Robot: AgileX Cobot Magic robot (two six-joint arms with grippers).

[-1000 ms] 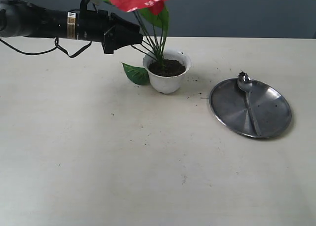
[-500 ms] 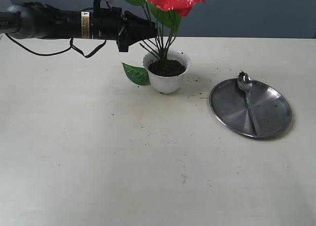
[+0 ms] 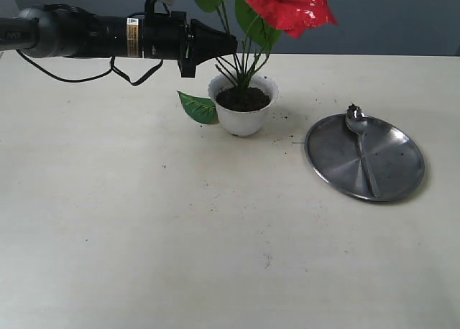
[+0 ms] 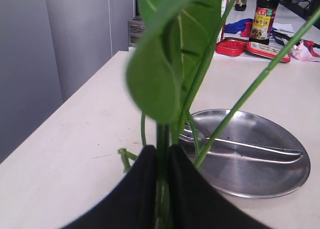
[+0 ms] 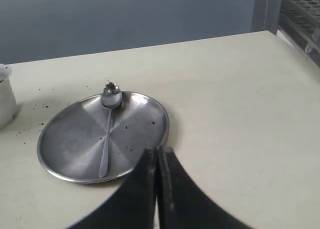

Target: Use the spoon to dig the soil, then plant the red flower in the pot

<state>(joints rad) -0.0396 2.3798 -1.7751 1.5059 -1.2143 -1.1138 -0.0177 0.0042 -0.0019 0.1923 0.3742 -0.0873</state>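
Exterior view: the left pincer is seen clamped on the stems of the red flower, which stands in the soil of the pot near the far edge of the counter. The spoon is laid on the steel plate toward the right edge.

Left wrist view: the stems are pinched between dark fingers; the pot is hidden beneath them, and the plate is partly screened by leaves.

Right wrist view: the right pincer is shown closed on nothing, above the counter beside the plate; the pot is cut off at the frame's border.
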